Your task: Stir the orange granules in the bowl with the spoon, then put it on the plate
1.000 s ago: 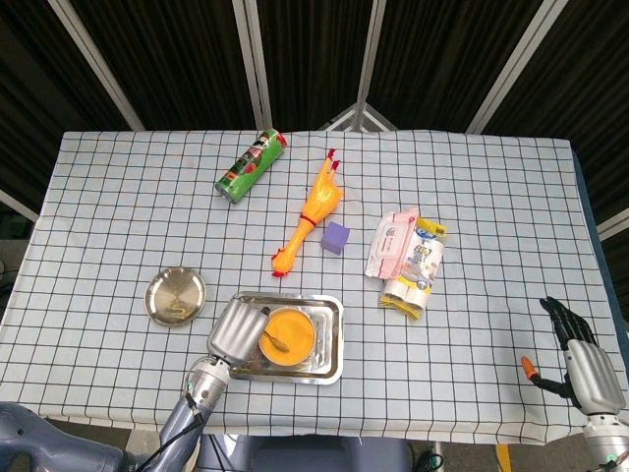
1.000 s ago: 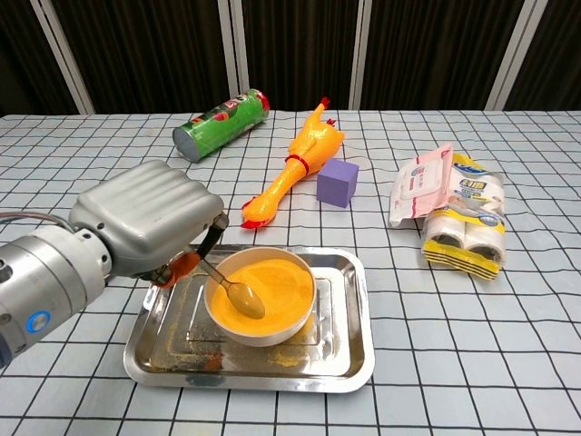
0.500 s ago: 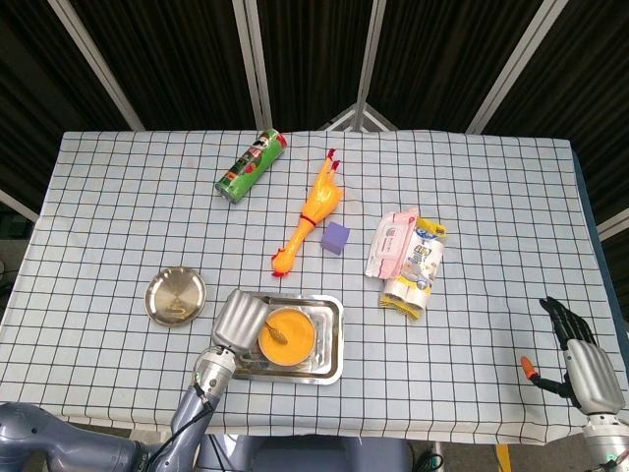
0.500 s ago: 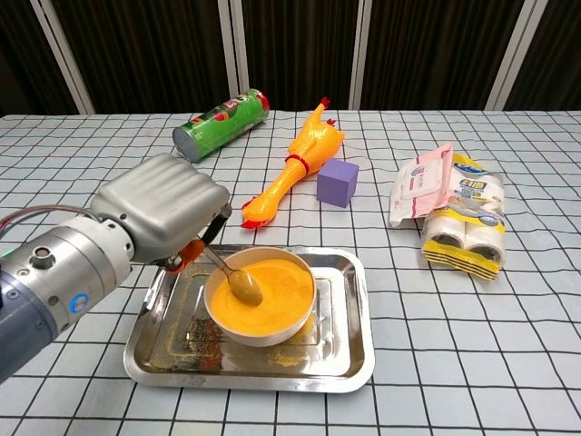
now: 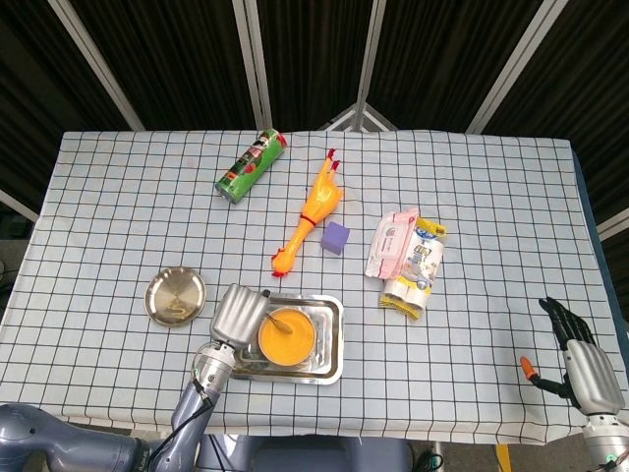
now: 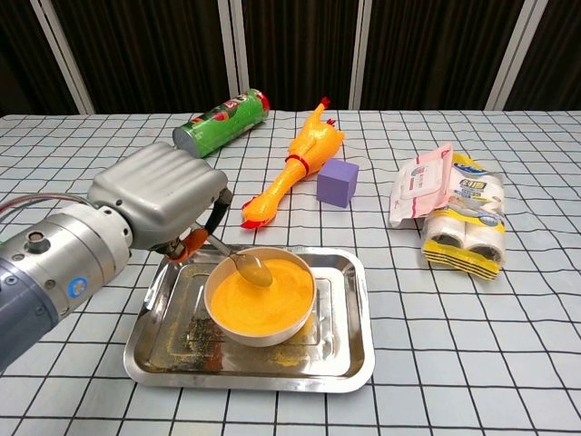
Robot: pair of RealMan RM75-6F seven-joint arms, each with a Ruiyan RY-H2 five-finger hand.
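Note:
A white bowl (image 6: 260,292) (image 5: 286,337) full of orange granules sits in a steel tray (image 6: 345,350) (image 5: 332,344) near the table's front edge. My left hand (image 6: 159,207) (image 5: 236,313) holds the spoon (image 6: 248,266) (image 5: 279,321) by its metal handle, with the spoon's head resting in the granules at the far side of the bowl. The round metal plate (image 5: 176,296) lies left of the tray, only in the head view. My right hand (image 5: 575,350) hangs off the table's front right corner with its fingers apart, holding nothing.
Behind the tray lie a green can (image 6: 221,123), a yellow rubber chicken (image 6: 296,162), a purple cube (image 6: 338,182) and packs of wipes and tissues (image 6: 451,207). Orange granules are scattered on the tray floor.
My left hand has moved away from the table's front edge, drawing the spoon's head from the near middle of the granules to the bowl's far side. The right hand has not moved.

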